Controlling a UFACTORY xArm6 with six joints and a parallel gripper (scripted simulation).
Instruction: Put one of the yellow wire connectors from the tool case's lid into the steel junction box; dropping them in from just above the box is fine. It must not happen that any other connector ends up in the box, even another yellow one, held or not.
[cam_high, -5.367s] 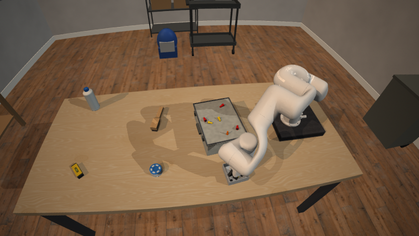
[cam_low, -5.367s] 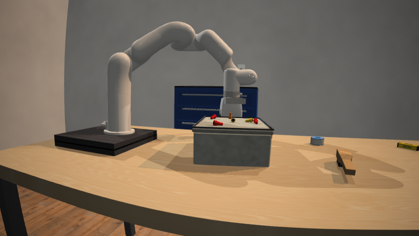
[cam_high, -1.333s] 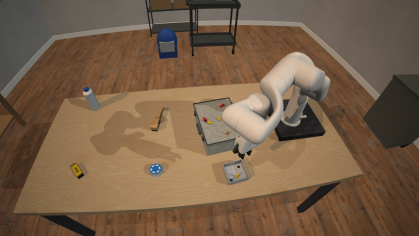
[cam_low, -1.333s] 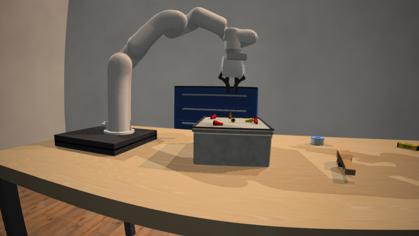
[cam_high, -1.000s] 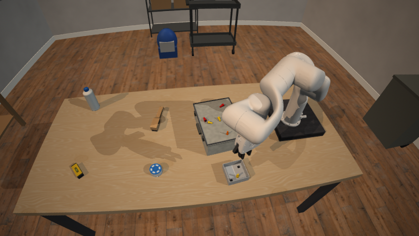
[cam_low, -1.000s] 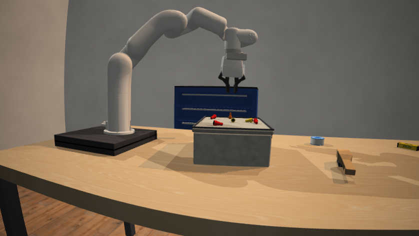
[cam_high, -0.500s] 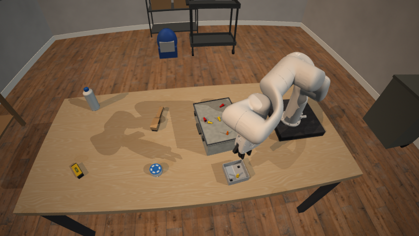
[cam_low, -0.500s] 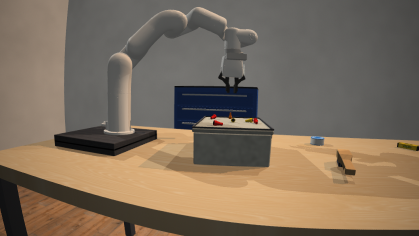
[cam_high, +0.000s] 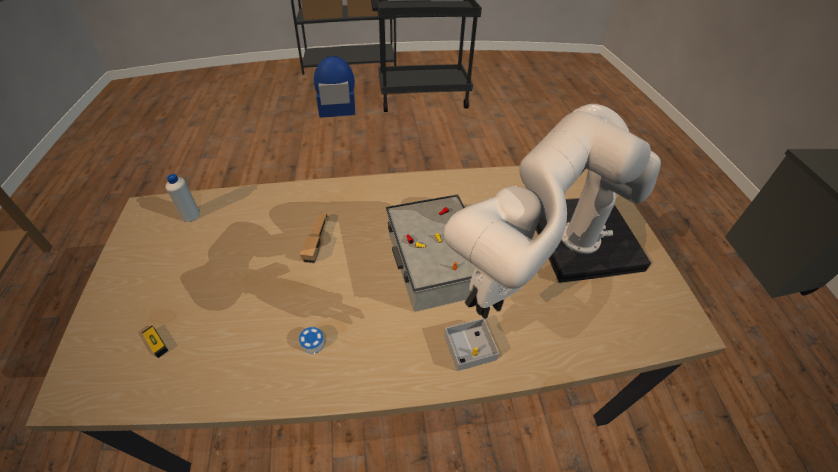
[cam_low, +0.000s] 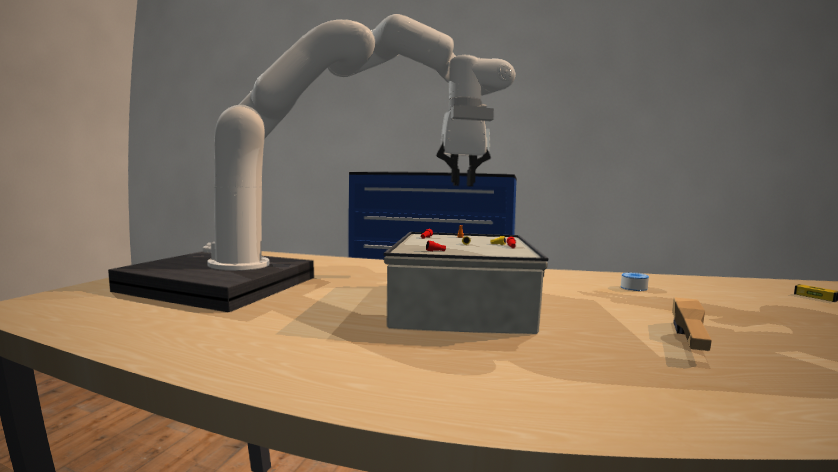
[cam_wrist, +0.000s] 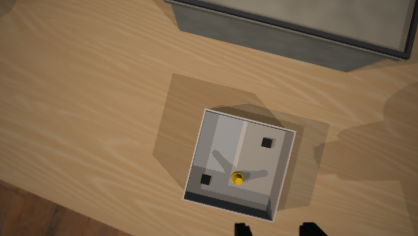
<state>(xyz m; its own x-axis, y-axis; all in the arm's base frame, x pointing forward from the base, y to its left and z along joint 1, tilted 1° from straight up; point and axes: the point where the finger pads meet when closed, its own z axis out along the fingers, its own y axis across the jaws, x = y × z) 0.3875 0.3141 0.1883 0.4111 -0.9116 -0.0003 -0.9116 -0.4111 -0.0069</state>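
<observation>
Gripper (cam_low: 463, 175) of the white arm is seen hanging high above the table (cam_high: 234, 386), its black fingers partly apart with nothing held between them; below it, the steel junction box (cam_wrist: 199, 150) is shown near the tool case (cam_low: 463, 299), with one yellow wire connector (cam_wrist: 237, 178) lying on its floor; further connectors, yellow (cam_high: 420, 243) and red (cam_high: 445, 210), are left scattered on the case's lid (cam_high: 419, 222); a blue tape roll (cam_high: 311, 339) is pictured well to the left.
</observation>
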